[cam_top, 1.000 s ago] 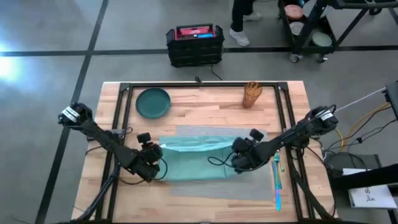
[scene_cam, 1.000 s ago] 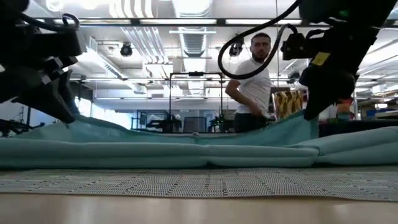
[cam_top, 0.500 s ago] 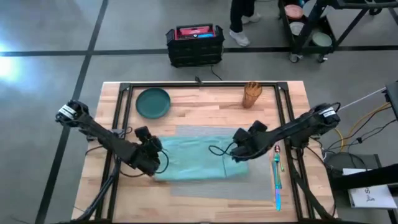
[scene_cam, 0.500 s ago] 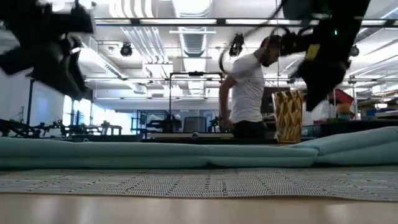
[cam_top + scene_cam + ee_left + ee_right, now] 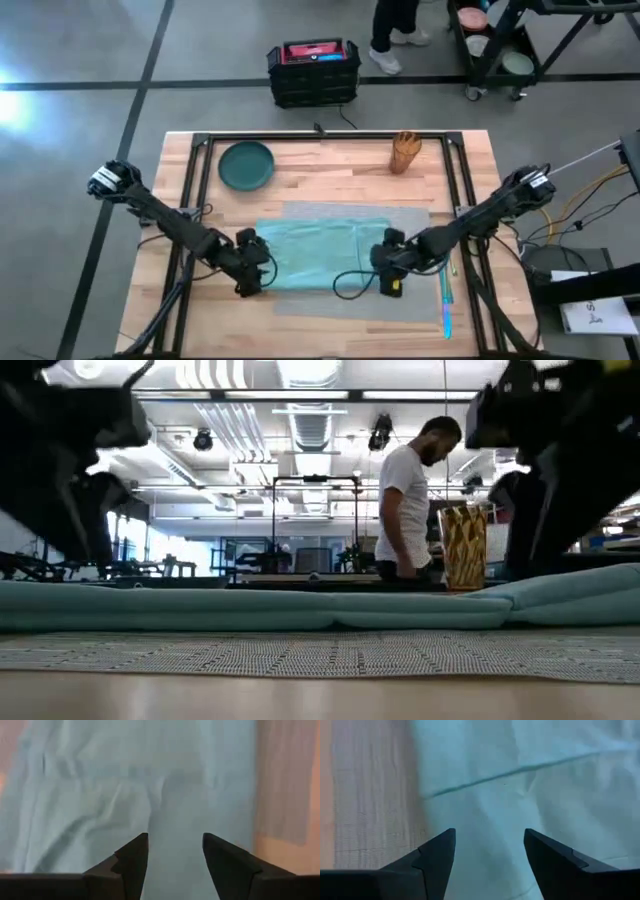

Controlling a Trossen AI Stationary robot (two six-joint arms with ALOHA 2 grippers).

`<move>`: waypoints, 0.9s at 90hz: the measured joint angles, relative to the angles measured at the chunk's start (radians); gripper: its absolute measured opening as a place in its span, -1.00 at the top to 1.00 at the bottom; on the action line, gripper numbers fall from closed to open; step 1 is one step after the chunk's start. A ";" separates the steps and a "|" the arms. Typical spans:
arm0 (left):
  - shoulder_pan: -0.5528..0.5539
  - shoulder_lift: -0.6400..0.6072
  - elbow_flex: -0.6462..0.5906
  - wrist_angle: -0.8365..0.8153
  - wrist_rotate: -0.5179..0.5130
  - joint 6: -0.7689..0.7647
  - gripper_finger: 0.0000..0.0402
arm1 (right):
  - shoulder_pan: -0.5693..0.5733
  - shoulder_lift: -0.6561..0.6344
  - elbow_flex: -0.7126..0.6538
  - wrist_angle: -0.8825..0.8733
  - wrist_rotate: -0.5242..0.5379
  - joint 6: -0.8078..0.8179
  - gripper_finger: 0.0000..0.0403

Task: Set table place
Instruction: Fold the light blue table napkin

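A teal napkin lies spread flat on the grey placemat in the middle of the wooden table. My left gripper stands open over the napkin's left near corner; its wrist view shows the rumpled cloth past the fingers. My right gripper stands open over the napkin's right near part, with a crease in the cloth ahead and the placemat's weave beside it. In the low view the napkin lies as a low band on the mat.
A dark green plate sits at the far left and a wooden holder at the far right. Cutlery lies on the mat's right edge. A person stands beyond the table's far edge.
Both grippers carried the napkin's raised edge toward the far edge and let it go. The napkin, already spread but with its edge lifted before, now lies spread out flat. Both grippers then came back toward the near edge and lower.
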 joint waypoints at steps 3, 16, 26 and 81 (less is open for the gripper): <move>0.000 0.000 -0.011 -0.002 0.000 -0.012 0.18 | 0.002 0.002 -0.006 -0.001 -0.007 0.011 -0.05; -0.001 -0.002 -0.049 -0.014 0.000 -0.061 0.23 | 0.016 0.009 -0.017 -0.061 -0.024 0.039 0.01; -0.001 -0.002 -0.080 -0.027 0.000 -0.106 0.27 | 0.027 0.007 -0.017 -0.126 -0.057 0.110 0.04; 0.096 -0.162 0.081 -0.316 -0.269 -0.123 0.37 | 0.052 -0.018 0.034 -0.125 0.066 0.086 0.11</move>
